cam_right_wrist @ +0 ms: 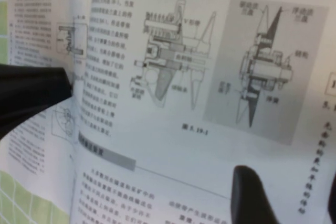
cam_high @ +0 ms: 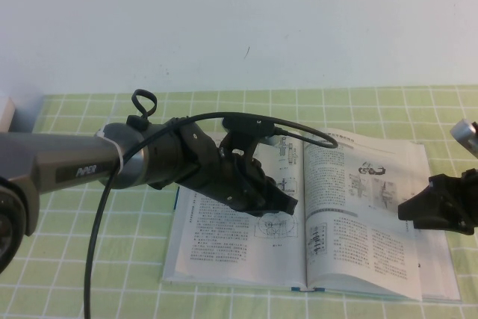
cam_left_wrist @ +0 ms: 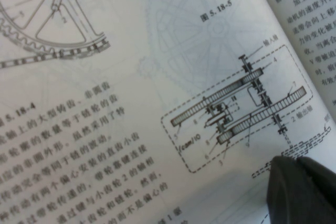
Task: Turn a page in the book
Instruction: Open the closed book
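The book (cam_high: 224,255) lies open and flat on the green checked cloth, its pages full of text and machine drawings. My left gripper (cam_high: 290,204) reaches over the left-hand page, close to the gutter. In the left wrist view its fingers (cam_left_wrist: 294,187) are together, with the tips at or just above a dashed gear drawing. My right gripper (cam_high: 407,211) hovers over the outer part of the right-hand page (cam_high: 373,237). In the right wrist view it (cam_right_wrist: 291,200) is open, with bare page (cam_right_wrist: 173,145) showing between its fingers (cam_right_wrist: 252,198). It holds nothing.
The green checked tablecloth (cam_high: 89,274) surrounds the book. A white wall (cam_high: 239,20) stands behind the table. A black cable (cam_high: 101,207) loops from the left arm over the book's top. The left gripper shows as a dark shape in the right wrist view (cam_right_wrist: 31,98).
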`<move>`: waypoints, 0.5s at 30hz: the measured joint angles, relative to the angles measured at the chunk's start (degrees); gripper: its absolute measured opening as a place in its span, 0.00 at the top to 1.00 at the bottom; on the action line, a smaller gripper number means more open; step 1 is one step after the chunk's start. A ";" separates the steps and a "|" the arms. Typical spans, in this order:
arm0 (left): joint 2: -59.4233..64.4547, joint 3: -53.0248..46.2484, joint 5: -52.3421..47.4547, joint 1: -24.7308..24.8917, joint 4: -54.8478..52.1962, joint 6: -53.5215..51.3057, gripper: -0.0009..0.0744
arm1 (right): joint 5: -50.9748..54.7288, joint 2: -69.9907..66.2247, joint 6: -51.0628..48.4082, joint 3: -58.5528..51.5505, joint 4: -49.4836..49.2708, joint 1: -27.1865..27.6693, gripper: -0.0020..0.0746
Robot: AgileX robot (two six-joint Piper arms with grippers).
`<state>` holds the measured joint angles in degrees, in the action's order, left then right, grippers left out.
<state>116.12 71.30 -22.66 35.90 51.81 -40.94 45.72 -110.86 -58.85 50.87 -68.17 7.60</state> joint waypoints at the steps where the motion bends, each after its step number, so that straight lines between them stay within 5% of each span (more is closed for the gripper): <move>1: 0.00 0.00 0.00 0.00 0.19 0.00 0.99 | 0.25 0.00 0.03 0.00 0.00 0.00 0.56; 15: -1.57 -0.24 0.11 0.00 0.66 -2.46 0.99 | 0.37 0.00 -1.61 0.00 -3.51 0.00 0.56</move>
<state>114.55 71.06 -22.55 35.90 52.47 -43.40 46.10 -110.86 -60.45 50.87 -71.68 7.60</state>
